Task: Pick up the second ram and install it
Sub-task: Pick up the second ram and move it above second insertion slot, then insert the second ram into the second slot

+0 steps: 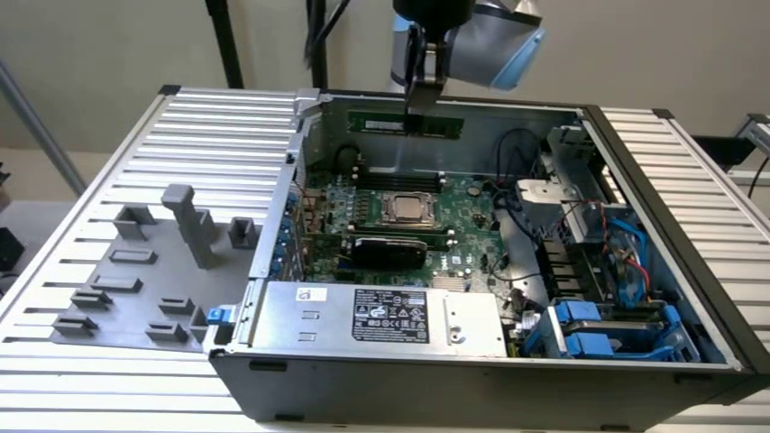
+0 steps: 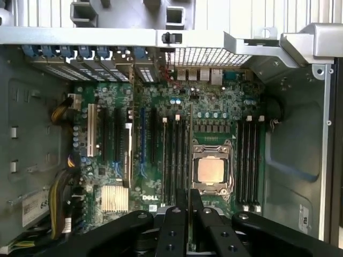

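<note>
Hanging edge-down above the open case (image 1: 481,370), the ram (image 1: 407,124) is sitting level and well clear of the motherboard (image 1: 470,203), up near the case's far wall in the exterior view. The hand (image 1: 421,110) is pinching it from above, near the middle of its length, with its fingers (image 2: 176,225) pressed together on the thin board, so the stick is reaching out about equally to both sides. In the wrist view the long slots (image 2: 174,160) are lying directly below, beside the CPU (image 2: 210,170), with a second bank (image 2: 247,160) on the CPU's other side. The stick appears to be running parallel to them. Doing this step well is, by my judgement, a matter of keeping the stick upright and square to one empty slot, matching its notch to the slot's key, and pressing evenly along its length. Although the pinch is near the centre, one end could be seating before the other, which risks a tilt or a jam. Whether the slot latches are standing open I cannot tell. Outside the case, grey holders (image 1: 193,221) are standing on the ribbed worktop (image 1: 229,117), well apart from the hand.
</note>
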`<state>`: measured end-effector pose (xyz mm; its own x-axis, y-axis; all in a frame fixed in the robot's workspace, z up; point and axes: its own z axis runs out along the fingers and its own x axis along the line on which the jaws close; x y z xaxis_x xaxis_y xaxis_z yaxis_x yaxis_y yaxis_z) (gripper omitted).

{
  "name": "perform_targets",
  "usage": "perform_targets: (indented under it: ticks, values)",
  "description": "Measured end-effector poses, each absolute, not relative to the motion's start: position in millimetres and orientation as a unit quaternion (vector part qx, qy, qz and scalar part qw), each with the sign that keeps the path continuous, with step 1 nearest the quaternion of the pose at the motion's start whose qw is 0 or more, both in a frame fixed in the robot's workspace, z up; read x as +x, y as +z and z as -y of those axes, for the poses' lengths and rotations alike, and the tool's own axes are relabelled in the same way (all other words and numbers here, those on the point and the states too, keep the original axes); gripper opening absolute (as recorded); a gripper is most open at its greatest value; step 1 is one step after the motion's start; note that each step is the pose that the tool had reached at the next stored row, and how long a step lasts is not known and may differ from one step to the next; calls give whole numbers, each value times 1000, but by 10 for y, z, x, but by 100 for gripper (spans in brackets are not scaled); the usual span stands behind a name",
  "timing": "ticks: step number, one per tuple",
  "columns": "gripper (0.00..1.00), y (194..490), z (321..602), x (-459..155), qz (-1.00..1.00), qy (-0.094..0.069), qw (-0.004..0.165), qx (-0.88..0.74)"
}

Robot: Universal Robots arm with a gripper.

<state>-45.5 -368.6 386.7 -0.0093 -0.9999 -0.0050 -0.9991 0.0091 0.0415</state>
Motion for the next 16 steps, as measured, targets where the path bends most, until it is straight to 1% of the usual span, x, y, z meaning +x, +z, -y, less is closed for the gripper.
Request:
perform_targets:
  ticks: [4, 16]
  values:
    - [14, 3830, 3616, -386, 710, -17, 12, 704]
    - [14, 3806, 3613, -342, 710, -16, 12, 704]
